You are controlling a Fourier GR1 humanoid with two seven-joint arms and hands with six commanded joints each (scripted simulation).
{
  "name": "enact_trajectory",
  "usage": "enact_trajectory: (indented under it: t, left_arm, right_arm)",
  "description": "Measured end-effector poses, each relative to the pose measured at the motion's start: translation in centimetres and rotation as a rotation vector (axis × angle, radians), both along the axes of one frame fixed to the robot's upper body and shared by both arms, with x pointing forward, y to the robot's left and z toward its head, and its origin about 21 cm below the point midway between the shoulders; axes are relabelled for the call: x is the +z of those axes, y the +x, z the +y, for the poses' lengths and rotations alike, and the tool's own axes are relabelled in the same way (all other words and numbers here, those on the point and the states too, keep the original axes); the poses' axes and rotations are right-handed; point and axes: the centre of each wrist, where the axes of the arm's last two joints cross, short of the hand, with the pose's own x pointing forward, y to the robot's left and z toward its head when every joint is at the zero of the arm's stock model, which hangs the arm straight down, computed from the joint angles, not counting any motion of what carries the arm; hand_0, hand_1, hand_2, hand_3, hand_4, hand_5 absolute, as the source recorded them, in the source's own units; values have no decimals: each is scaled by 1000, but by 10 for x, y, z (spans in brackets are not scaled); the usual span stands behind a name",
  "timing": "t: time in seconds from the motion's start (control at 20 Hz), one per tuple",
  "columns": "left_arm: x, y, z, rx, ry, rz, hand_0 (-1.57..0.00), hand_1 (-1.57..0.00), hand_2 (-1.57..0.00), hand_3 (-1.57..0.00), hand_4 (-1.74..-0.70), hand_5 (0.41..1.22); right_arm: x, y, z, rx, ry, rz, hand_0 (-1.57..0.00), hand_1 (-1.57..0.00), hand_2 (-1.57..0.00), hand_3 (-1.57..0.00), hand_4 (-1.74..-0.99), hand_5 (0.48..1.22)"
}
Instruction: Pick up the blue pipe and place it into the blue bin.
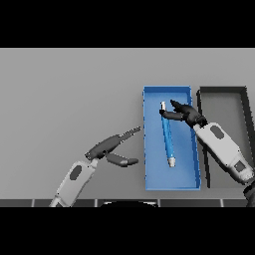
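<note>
The blue pipe [167,138] lies in the blue bin [148,149], right hand [185,113] fingers released beside it, left hand [108,148] spread.

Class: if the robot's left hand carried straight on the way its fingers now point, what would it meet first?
Likely the blue bin: the left hand has its fingers pointing up and right toward the bin's near left wall. Height above the table is unclear, so it might pass over.
</note>
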Motion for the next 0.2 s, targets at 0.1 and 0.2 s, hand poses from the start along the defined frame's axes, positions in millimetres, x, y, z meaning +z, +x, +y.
enact_trajectory:
  t: [0.1,0.2]
  left_arm:
    - [-2,-4,-3,-13,-13,2,1,1,1,1,-920,467]
    - [-3,-9,-7,-8,-7,7,1,1,1,1,-920,468]
  right_arm:
    - [-1,-4,-3,12,5,1,-9,-8,-7,-6,-1129,674]
    - [0,-4,-2,14,23,-1,-9,-8,-7,-6,-1129,677]
